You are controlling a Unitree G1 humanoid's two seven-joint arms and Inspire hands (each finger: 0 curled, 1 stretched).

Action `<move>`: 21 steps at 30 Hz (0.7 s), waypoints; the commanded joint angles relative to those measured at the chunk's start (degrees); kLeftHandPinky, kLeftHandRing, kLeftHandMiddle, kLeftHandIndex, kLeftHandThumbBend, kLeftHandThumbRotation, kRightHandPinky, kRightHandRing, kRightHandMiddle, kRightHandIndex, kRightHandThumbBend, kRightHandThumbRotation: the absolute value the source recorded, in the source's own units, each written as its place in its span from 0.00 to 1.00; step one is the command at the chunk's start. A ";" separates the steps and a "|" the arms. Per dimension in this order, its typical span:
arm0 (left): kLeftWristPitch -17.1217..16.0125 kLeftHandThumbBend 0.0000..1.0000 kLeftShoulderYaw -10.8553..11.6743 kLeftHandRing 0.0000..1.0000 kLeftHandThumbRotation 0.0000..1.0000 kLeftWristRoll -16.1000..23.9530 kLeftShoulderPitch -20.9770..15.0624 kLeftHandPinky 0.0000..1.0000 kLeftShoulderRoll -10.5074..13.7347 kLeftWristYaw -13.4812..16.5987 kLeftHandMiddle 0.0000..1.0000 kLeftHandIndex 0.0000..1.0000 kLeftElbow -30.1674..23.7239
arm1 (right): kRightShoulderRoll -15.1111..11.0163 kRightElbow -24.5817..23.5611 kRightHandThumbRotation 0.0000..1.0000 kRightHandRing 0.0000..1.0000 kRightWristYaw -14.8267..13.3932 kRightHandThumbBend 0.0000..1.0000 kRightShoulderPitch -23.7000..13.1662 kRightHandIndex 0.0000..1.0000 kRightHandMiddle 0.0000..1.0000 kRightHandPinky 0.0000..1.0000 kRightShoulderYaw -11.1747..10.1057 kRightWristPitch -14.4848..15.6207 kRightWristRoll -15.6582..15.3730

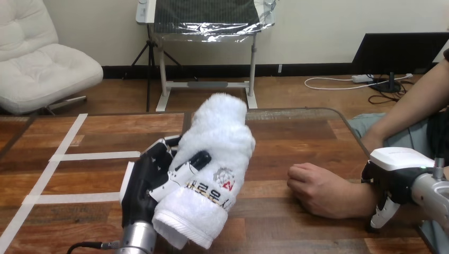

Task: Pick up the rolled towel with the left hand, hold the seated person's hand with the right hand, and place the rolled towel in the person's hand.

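Your left hand (144,185) is clasped on the towel (214,159): the thumb lies across the front of the roll and the fingers wrap it from the left side. The towel is up off the table (296,140), left of centre, tilted so its fluffy end points up and away to the right and its folded, printed end hangs low toward you. It touches nothing but your hand.

The person's hand (317,191) rests on the table to the right of the towel, curled into a loose fist with the knuckles facing left, well apart from the roll. Your right hand (393,177) sits over that wrist at the right edge, white shell uppermost. It has closed round the wrist.

White tape strips (95,155) lie on the wood at far left, clear of both hands
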 commanded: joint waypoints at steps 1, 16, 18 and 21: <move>-7.00 0.72 0.54 0.35 0.05 2.51 -12.05 0.27 -0.46 0.58 0.43 0.50 6.80 | -0.71 -6.21 0.00 0.46 -1.04 0.75 -0.23 0.53 0.51 0.38 -4.20 1.04 2.46; -10.95 0.72 0.79 0.32 0.08 7.49 -18.80 0.25 -0.78 7.08 0.43 0.49 17.22 | -1.02 -13.41 0.00 0.44 -2.12 0.79 2.53 0.52 0.50 0.36 -9.38 -0.04 5.22; -11.60 0.71 0.79 0.32 0.08 7.88 -19.47 0.25 -0.76 7.62 0.43 0.49 18.45 | -0.96 -13.94 0.00 0.42 -2.64 0.80 2.82 0.52 0.49 0.35 -9.85 -0.34 5.39; -11.75 0.70 0.56 0.32 0.07 9.13 -20.36 0.25 -0.78 9.44 0.43 0.49 19.73 | -0.89 -15.24 0.00 0.40 -2.58 0.81 3.20 0.51 0.48 0.33 -10.62 0.01 5.64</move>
